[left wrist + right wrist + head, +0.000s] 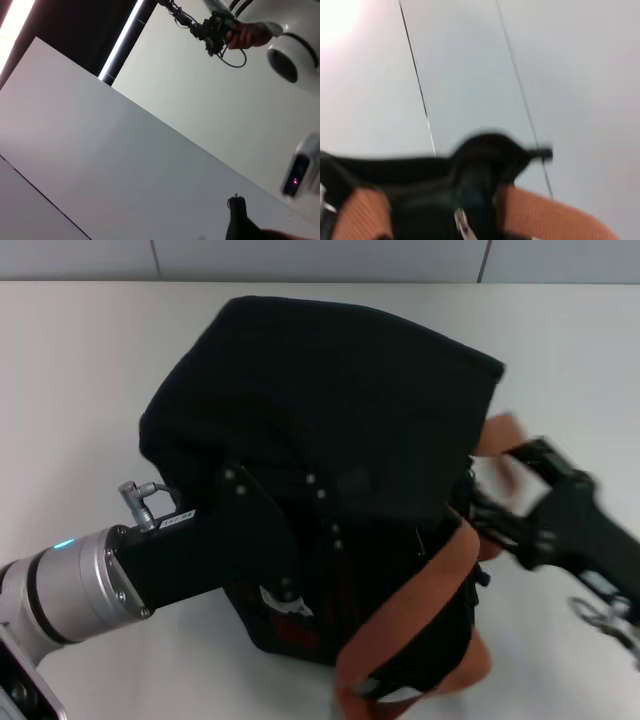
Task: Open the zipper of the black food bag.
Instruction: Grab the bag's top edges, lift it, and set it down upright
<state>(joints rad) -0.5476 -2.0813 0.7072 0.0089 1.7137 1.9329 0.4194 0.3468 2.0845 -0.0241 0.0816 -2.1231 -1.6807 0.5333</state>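
Centrally on the white table point(80, 390) sits the black food bag point(330, 400), a boxy soft fabric tote with bare tabletop all round it and the wall edge just behind. The left gripper point(265, 540) presses against the bag's front-left side; whether its fingers are spread or closed cannot be told. The right gripper point(490, 510) meets the bag's right edge among the orange-brown webbing straps point(440, 580), its fingers spread. A small silver zipper pull point(462, 222) shows in the right wrist view.
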